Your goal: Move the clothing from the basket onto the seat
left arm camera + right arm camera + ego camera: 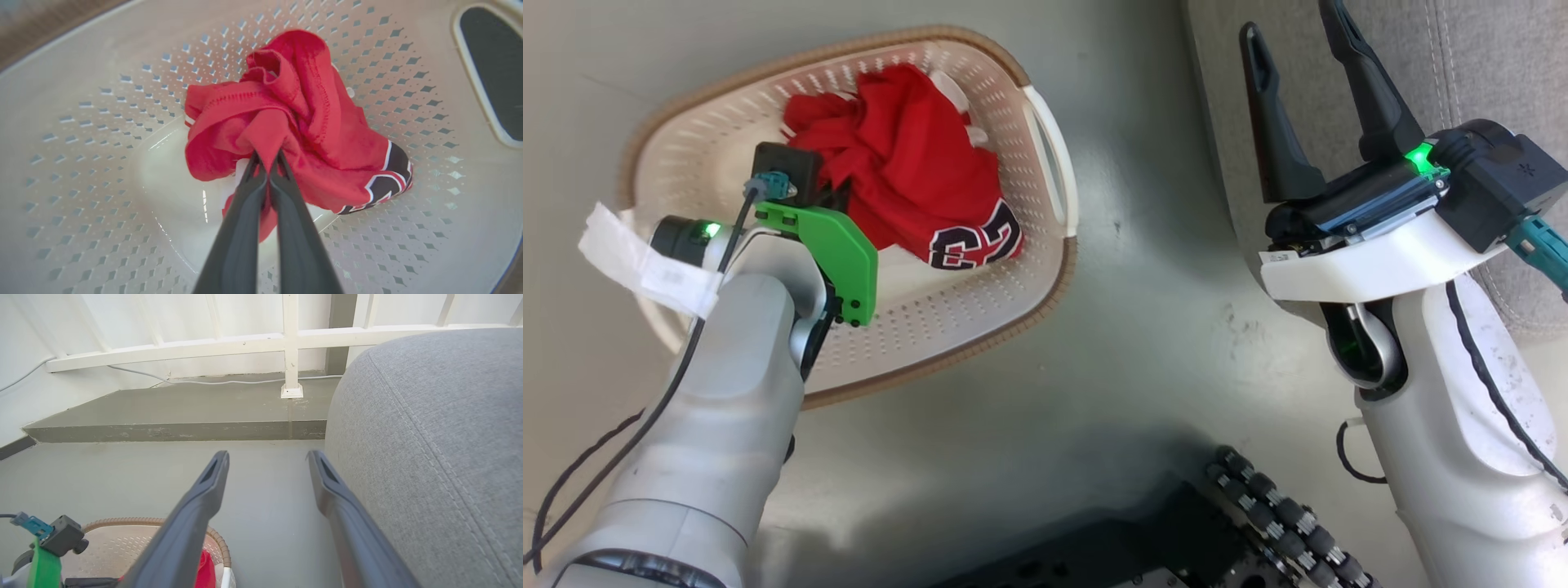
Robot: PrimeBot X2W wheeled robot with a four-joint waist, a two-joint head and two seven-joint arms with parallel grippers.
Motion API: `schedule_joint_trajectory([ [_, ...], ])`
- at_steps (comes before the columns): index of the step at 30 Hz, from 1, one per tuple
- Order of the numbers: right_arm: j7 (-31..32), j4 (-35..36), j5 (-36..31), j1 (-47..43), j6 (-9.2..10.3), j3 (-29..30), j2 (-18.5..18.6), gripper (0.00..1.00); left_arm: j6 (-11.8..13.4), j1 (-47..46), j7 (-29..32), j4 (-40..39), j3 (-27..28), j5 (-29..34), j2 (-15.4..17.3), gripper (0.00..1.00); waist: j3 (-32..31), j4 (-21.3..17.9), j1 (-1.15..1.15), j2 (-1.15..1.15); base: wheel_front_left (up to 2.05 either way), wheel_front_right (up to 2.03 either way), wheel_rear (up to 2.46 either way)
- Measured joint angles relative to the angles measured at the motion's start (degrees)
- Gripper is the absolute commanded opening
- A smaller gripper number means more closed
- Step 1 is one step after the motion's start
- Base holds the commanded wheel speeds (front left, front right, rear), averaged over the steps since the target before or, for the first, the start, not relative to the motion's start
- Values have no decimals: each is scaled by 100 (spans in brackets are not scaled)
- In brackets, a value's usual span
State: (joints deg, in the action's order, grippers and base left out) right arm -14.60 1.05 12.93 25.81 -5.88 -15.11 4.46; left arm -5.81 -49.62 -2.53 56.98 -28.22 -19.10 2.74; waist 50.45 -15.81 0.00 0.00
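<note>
The clothing point(907, 171), a bunched red jersey with black-and-white numerals, lies in the cream perforated basket point(1013, 106) on the floor. In the left wrist view my left gripper point(267, 157) is shut on a fold of the red clothing point(286, 118) above the basket's bottom point(102, 163). The head view has that arm reaching down into the basket, its fingers hidden behind the wrist. My right gripper point(1294, 28) stands open and empty over the edge of the grey seat point(1494, 57); in the right wrist view the right gripper point(267, 457) has the seat point(429, 437) to its right.
The basket stands on a grey floor point(1143, 343). A raised grey step point(175, 430) and a white rail with a cable point(261, 341) run along the wall. The robot's dark base and wheel rollers point(1274, 514) show at the bottom of the head view.
</note>
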Motion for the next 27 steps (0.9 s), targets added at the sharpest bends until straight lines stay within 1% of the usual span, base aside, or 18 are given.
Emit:
schedule_joint_trajectory([
  [15,-1,-570,-92,-252,0,137,269,100,-119,493,-891,-187,-316,-182,-49,0,-1026,523,0,0,0,0,0],
  [20,0,-712,-99,-380,0,177,297,100,-122,697,-1018,-281,-343,-296,-63,0,-1415,679,0,0,0,0,0],
  [23,0,-809,-99,-461,0,178,297,100,-123,824,-1027,-453,-345,-573,-67,0,-1651,765,0,0,0,0,0],
  [27,0,-918,-99,-556,0,165,294,100,-123,1022,-1071,-594,-364,-753,-68,0,-1967,867,0,0,0,0,0],
])
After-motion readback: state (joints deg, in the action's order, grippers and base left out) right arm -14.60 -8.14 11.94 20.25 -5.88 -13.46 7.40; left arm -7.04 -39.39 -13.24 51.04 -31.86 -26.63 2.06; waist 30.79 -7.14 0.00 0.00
